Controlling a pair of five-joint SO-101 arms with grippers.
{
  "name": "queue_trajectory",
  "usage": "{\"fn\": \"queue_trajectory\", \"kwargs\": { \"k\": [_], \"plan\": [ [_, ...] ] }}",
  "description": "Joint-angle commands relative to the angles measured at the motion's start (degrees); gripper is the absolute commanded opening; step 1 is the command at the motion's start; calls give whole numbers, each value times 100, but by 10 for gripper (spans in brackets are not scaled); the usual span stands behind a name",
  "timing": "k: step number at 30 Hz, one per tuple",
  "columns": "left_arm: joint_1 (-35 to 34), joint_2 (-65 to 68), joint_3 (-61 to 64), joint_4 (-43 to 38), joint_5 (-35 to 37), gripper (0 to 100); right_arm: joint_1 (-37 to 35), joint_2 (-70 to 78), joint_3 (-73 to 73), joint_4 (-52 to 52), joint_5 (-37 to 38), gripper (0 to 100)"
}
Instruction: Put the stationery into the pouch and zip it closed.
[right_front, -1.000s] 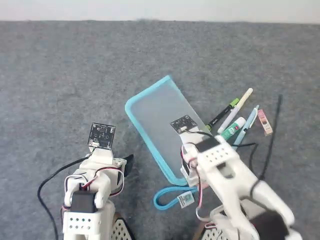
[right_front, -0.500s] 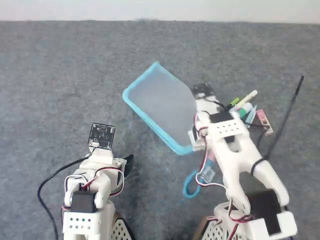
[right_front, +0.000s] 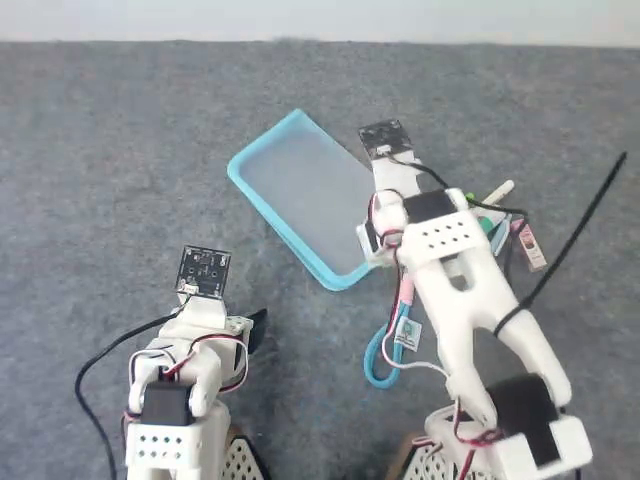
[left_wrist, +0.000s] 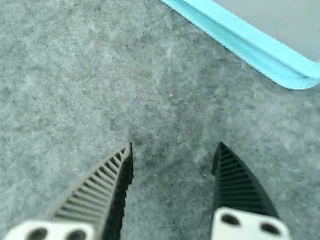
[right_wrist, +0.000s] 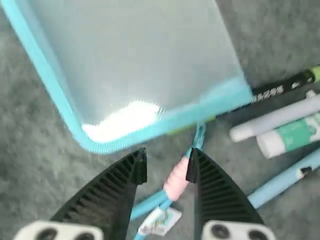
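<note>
Pouch (right_front: 300, 195) lies flat mid-table, set askew; its teal zip edge (right_wrist: 45, 95) runs just ahead of the right gripper (right_wrist: 167, 152). Fingers spread; pink tab (right_wrist: 175, 184) of the blue strap (right_front: 378, 360) sits between them, unpinched. Black marker (right_wrist: 282, 89), white pen (right_wrist: 280, 120), glue stick (right_wrist: 292, 139) and blue pen (right_wrist: 285, 180) crowd the pouch's right corner. Left gripper (left_wrist: 175, 146) spread over grey felt mat (right_front: 120, 150), which runs wide leftward.

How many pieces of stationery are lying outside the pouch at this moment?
5. Beside the blue-edged translucent pouch: a black marker with green cap, a white pen, a green-and-white glue stick, a light blue pen; a pink eraser lies farthest out. More may be hidden.
</note>
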Motion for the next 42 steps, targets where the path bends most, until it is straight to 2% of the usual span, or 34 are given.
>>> {"fn": "queue_trajectory", "kwargs": {
  "k": [1,4,8,13,15,21,26,42],
  "plan": [
    [0,-105,-40,9,-9,249,-233,-418,545,-145,-88,147],
    [0,-105,-40,9,-9,249,-479,-418,1275,-822,-88,148],
    [0,-105,-40,9,-9,249,-356,-418,1697,-1358,-123,148],
    [0,-105,-40,9,-9,249,198,-418,1609,-1332,-897,148],
    [0,-105,-40,9,-9,249,233,-488,1600,-1305,-897,149],
    [0,-105,-40,9,-9,249,286,-971,1002,-127,-853,149],
    [0,-105,-40,9,-9,249,541,-1059,1108,-233,-730,149],
    [0,-105,-40,9,-9,249,725,1481,35,-470,-730,139]
  ]
}}
